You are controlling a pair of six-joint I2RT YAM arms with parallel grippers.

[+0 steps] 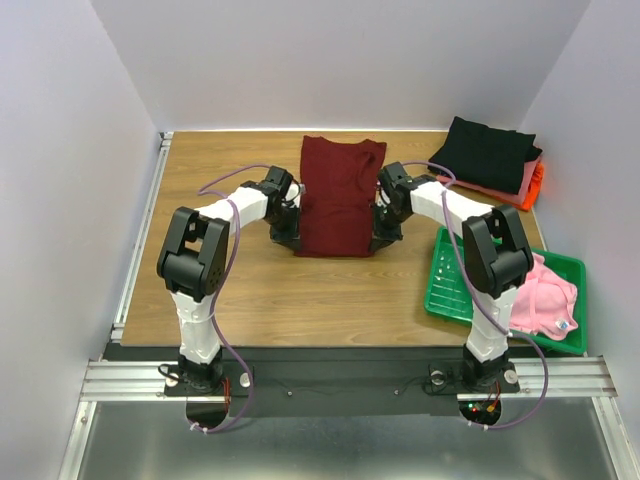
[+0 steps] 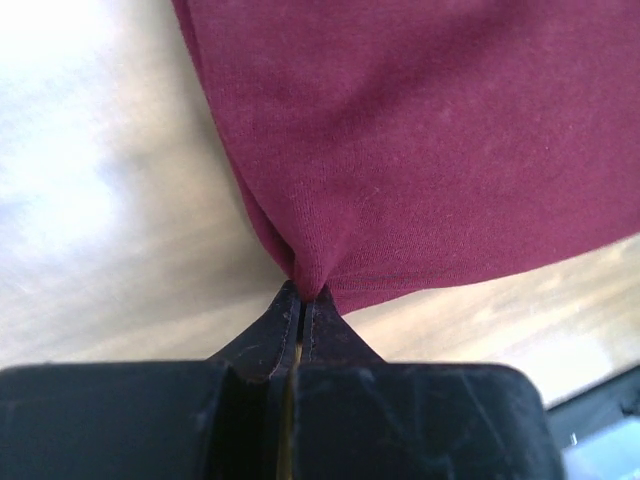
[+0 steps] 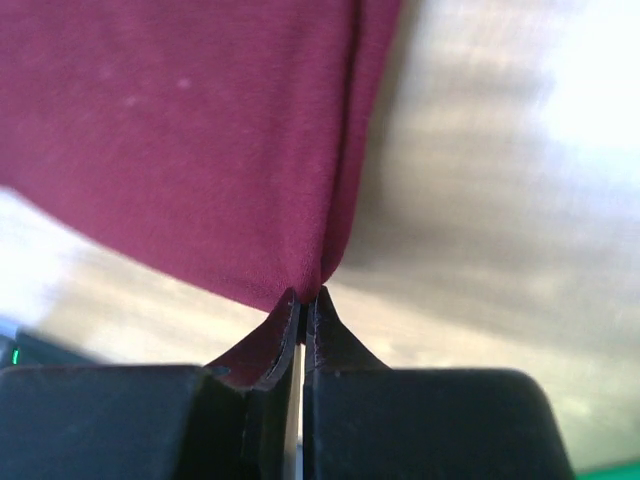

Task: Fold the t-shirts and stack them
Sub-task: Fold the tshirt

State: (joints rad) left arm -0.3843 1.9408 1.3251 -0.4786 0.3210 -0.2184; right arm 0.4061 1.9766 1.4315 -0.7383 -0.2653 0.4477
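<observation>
The dark maroon t-shirt (image 1: 338, 195) lies as a long narrow rectangle at the middle back of the wooden table. My left gripper (image 1: 284, 232) is shut on its near left corner; the left wrist view shows the cloth (image 2: 420, 150) pinched at the fingertips (image 2: 285, 305). My right gripper (image 1: 384, 234) is shut on its near right corner; the right wrist view shows the cloth (image 3: 190, 150) pinched at the fingertips (image 3: 322, 305). A light pink t-shirt (image 1: 545, 295) lies crumpled in the green tray (image 1: 448, 285). Black (image 1: 488, 150), salmon (image 1: 500, 190) and orange (image 1: 537, 182) folded tees are stacked at the back right.
The green tray stands at the right, close beside my right arm. White walls close in the table on the back and both sides. An aluminium rail (image 1: 140, 230) runs along the left edge.
</observation>
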